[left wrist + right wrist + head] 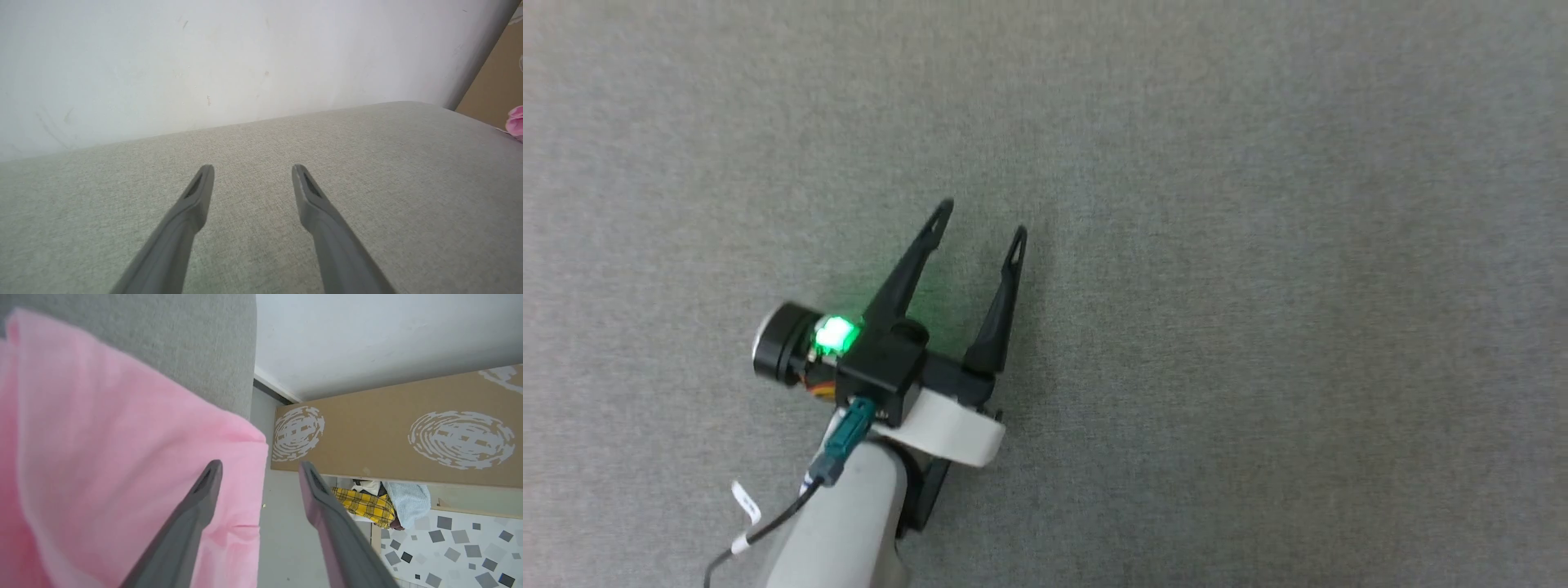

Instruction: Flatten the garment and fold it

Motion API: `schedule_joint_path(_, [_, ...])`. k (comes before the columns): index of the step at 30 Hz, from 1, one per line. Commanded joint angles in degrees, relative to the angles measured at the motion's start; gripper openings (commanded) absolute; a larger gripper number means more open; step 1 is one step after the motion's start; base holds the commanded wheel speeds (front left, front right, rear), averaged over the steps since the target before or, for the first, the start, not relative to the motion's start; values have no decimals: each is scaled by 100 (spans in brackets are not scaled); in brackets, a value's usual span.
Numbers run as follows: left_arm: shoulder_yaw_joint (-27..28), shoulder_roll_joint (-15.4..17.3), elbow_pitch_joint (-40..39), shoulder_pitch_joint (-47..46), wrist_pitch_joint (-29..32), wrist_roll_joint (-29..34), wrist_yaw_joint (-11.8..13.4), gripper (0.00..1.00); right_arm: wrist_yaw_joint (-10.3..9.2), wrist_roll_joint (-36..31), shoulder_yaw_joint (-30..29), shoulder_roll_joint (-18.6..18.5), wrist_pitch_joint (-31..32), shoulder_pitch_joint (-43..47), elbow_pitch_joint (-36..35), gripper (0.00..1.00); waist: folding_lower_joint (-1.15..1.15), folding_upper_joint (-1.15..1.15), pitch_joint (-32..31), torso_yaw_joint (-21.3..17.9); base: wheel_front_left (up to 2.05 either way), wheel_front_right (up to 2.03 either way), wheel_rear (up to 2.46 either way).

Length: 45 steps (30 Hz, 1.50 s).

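The left gripper [982, 219] hangs low over the grey cloth-covered surface [1258, 245], its two dark fingers spread apart with nothing between them and a green light glowing at its wrist. Ahead of it a white wall [204, 61] rises behind the surface. The right gripper [260, 463] also has its fingers parted. The garment [102, 437], pink and soft, lies bunched right under its left finger at the surface's edge, and I see no cloth pinched at the tips. Beyond that edge stands a brown cardboard panel [367, 437] with white swirls, and a yellow plaid cloth [361, 504] lies on the floor below it.
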Motion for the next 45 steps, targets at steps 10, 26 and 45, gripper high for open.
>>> schedule_joint_path(10, [290,-1,13,810,-27,-273,199,100,-13,399,259,841,-604,-495,-1177,100,0,0,-1790,-60,0,0,0])
schedule_joint_path(26, [765,60,-166,1841,-27,-272,411,100,-13,843,-329,3271,-1415,1730,-3895,100,0,0,-2840,332,0,0,0])
schedule_joint_path(45, [865,-47,-13,2267,-27,-387,446,100,-13,465,-582,4522,-1639,3704,-4364,100,0,0,-3049,564,0,0,0])
